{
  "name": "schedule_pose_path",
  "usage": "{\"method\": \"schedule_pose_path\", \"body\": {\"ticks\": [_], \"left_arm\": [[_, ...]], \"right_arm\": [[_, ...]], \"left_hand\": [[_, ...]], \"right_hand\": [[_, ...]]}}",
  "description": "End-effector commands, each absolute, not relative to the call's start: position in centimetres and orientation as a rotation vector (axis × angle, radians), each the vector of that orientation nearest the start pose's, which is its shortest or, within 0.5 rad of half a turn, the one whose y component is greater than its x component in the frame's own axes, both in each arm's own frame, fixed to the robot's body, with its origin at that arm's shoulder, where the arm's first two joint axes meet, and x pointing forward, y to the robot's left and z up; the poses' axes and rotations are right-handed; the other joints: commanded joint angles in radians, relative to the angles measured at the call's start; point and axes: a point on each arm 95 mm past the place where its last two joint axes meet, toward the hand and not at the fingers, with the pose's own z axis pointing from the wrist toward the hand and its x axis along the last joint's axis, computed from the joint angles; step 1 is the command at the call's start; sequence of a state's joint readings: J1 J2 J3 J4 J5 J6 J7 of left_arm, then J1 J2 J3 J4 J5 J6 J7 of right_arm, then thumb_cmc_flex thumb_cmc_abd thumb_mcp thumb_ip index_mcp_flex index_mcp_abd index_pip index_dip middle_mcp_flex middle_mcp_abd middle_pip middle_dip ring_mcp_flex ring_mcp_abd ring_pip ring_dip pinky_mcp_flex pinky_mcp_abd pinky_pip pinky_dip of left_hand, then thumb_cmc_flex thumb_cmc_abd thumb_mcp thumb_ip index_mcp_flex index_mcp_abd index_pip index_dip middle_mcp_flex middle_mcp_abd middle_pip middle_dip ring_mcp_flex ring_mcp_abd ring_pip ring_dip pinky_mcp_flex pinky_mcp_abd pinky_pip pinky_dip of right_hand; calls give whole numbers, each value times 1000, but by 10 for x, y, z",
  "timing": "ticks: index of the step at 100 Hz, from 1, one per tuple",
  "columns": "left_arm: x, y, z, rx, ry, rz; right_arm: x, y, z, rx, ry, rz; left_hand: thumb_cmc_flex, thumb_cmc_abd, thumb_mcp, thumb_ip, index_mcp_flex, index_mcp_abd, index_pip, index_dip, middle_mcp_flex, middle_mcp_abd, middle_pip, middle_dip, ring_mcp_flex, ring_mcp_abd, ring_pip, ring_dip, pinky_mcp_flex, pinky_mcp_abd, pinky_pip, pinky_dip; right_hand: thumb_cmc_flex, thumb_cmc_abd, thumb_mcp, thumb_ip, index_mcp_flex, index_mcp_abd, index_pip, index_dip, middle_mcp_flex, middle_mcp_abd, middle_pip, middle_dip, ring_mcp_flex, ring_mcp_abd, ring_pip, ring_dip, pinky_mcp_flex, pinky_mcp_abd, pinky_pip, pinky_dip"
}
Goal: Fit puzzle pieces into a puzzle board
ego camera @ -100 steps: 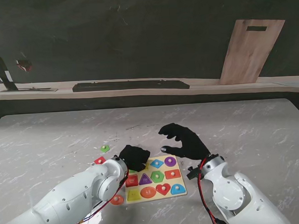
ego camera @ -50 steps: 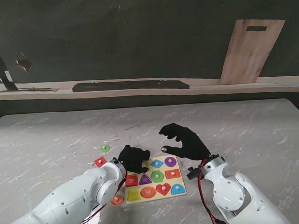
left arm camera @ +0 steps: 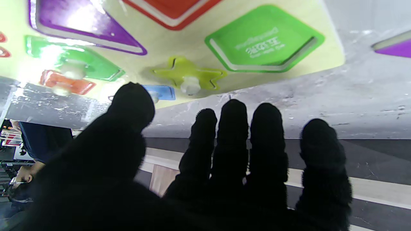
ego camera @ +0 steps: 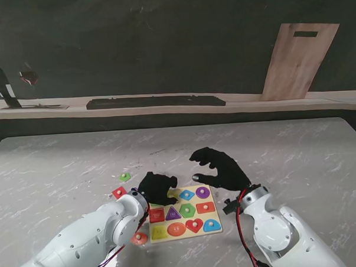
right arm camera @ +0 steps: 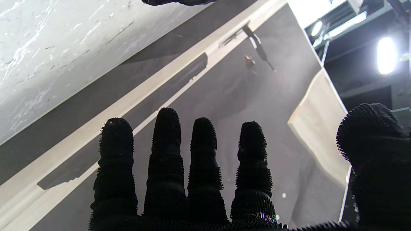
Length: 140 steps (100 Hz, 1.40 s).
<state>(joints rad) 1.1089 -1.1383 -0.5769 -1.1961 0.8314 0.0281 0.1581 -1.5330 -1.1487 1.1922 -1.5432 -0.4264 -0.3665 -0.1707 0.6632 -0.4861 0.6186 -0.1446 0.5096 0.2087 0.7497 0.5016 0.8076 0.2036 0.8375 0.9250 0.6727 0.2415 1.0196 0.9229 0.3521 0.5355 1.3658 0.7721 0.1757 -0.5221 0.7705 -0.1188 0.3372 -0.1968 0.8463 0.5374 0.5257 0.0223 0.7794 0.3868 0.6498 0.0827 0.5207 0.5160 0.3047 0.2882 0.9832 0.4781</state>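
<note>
From the stand view, the puzzle board (ego camera: 184, 213) lies flat on the table (ego camera: 297, 158), between the two arms. The left hand (ego camera: 157, 188) hangs over the far left corner of the board. Its fingers look a bit curled, and I see nothing in it. The right hand (ego camera: 222, 169) floats just past the far right corner of the board, fingers spread, holding nothing. Four loose pieces lie off the left side of the board: a green piece (ego camera: 125, 177), a red piece (ego camera: 118, 191), an orange piece (ego camera: 139, 238) and a purple piece. The left hand is much nearer to them.

In the left wrist view, the left hand (left arm camera: 205, 166) has its fingers (left arm camera: 268, 128) apart and empty. The board's green pentagon hole (left arm camera: 265, 43) has no piece in it. The yellow star (left arm camera: 189, 77) sits in its own hole next to it.

In the right wrist view, the right hand (right arm camera: 192, 179) is wide and empty. It points away from the board, at the dark wall.

I think the left hand should go for a loose piece next.
</note>
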Motion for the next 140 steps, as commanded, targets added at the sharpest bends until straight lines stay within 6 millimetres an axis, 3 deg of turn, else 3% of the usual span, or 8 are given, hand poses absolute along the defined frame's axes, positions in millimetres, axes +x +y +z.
{"method": "schedule_pose_path", "body": {"ticks": [1, 30, 54, 65, 68, 88, 109, 140], "left_arm": [[441, -111, -381, -1036, 1818, -1527], [441, -103, -371, -1003, 1785, -1531], [439, -70, -356, -920, 1799, -1460], [436, -53, -353, -921, 1810, -1390], [434, -48, -353, -919, 1812, -1370], [427, -26, -357, -906, 1834, -1251], [427, -18, -366, -902, 1804, -1197], [433, -12, -373, -909, 1783, -1160]], "right_arm": [[400, 31, -303, -1683, -1276, -2646], [400, 30, -303, -1681, -1273, -2647], [400, 31, -303, -1681, -1272, -2637], [400, 31, -303, -1684, -1270, -2635], [400, 31, -303, -1685, -1270, -2635], [401, 33, -304, -1676, -1275, -2621], [401, 34, -304, -1679, -1277, -2614], [401, 33, -304, -1678, -1279, -2620]], "left_hand": [[-22, 10, -11, 28, -17, -6, 5, -9, -10, -8, 31, -6, -16, -26, -4, 17, -10, -149, 2, -9], [14, 60, -66, 33, -11, -8, 2, -11, -12, 0, 19, -15, -20, -19, -13, 13, -16, -149, -4, -13], [61, 42, -6, 42, 63, -37, 38, -4, 16, -17, 31, -16, 4, -38, -11, 9, 5, -160, 7, -23], [77, 17, 6, 29, 74, -48, 48, -8, 12, -19, 28, -17, 3, -40, -13, 8, 5, -160, 6, -28], [85, 10, 13, 12, 79, -46, 50, -22, 12, -15, 20, -21, 2, -37, -15, 8, 6, -159, 8, -31], [97, -6, 32, 1, 89, -46, 53, -51, 5, -3, -45, -75, 3, -33, -22, 5, 6, -161, 11, -35], [133, -12, 30, -21, 77, -52, 68, -65, -16, 6, -91, -166, 3, -29, -28, 2, 3, -162, 10, -39], [176, -14, 9, -41, 73, -56, 102, -71, -20, 9, -93, -196, 0, -26, -29, -3, 0, -159, 8, -40]], "right_hand": [[4, 8, 4, 25, 12, -29, 9, 13, 18, -17, 15, 12, 31, -14, 19, 9, 2, 14, 20, 14], [2, 10, 5, 25, 15, -28, 9, 16, 19, -15, 15, 12, 31, -13, 21, 10, 1, 13, 21, 13], [1, 11, 5, 25, 19, -27, 8, 18, 20, -15, 17, 13, 31, -11, 25, 13, 1, 11, 22, 13], [3, 10, 6, 25, 22, -26, 9, 19, 21, -14, 18, 13, 32, -11, 30, 15, 1, 12, 22, 13], [2, 11, 5, 25, 23, -25, 9, 19, 21, -14, 18, 13, 31, -11, 30, 15, 2, 12, 22, 13], [2, 10, 6, 25, 26, -26, 9, 20, 25, -15, 20, 14, 33, -11, 33, 17, 2, 12, 22, 13], [2, 9, 6, 25, 27, -26, 9, 21, 26, -15, 20, 14, 33, -11, 33, 18, 1, 13, 23, 12], [2, 10, 7, 25, 27, -27, 8, 21, 27, -15, 20, 14, 34, -11, 34, 19, 2, 14, 24, 12]]}}
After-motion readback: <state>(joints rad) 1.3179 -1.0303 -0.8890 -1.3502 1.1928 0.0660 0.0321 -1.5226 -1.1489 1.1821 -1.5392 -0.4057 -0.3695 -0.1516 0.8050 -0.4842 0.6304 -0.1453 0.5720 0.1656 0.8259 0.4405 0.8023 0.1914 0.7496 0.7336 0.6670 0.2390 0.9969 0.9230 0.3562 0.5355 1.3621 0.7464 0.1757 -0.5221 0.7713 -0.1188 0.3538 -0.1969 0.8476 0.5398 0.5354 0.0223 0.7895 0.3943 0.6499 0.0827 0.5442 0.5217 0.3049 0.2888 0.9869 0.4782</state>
